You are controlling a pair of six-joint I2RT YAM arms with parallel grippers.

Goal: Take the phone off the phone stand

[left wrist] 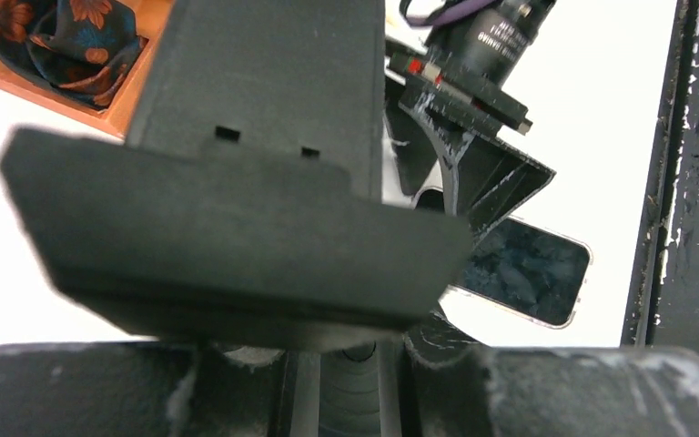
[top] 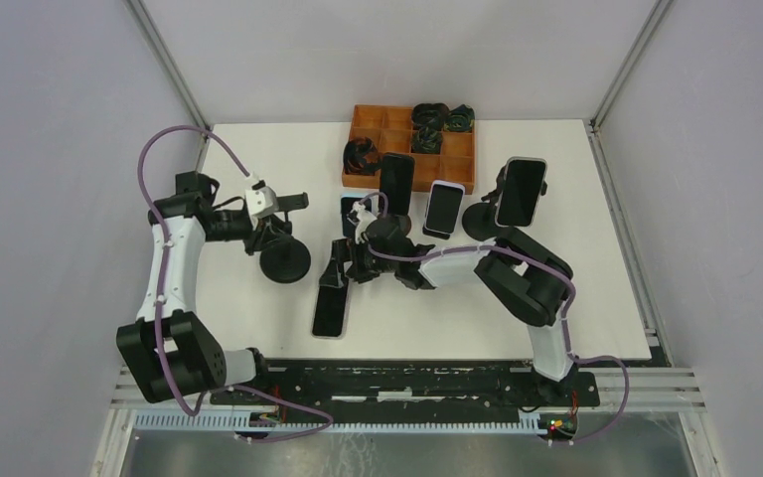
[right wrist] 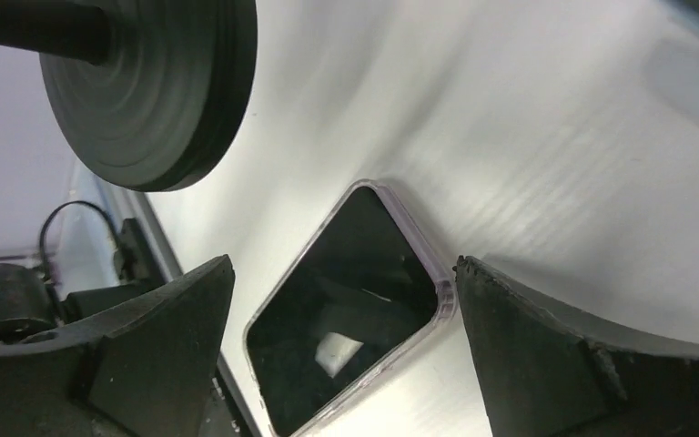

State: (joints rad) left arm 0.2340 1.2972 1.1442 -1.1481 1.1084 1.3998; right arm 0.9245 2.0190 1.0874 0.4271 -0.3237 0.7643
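A black phone (top: 330, 308) in a clear case lies flat on the white table, off its stand. In the right wrist view the phone (right wrist: 346, 309) rests on the table between and below my right gripper's (right wrist: 341, 264) wide open fingers, touching neither. My right gripper (top: 343, 268) hovers over the phone's far end. Left of it stands the empty black phone stand (top: 283, 256), with my left gripper (top: 270, 231) shut on its stem. The stand's plate (left wrist: 237, 228) fills the left wrist view, and the phone (left wrist: 528, 273) shows behind it.
Three more phones stand on stands at the back: a black one (top: 395, 184), a white-edged one (top: 444, 209) and a tall one (top: 522, 191). An orange tray (top: 387, 129) with dark cloth rolls sits at the far edge. The stand's round base (right wrist: 155, 82) is near my right gripper.
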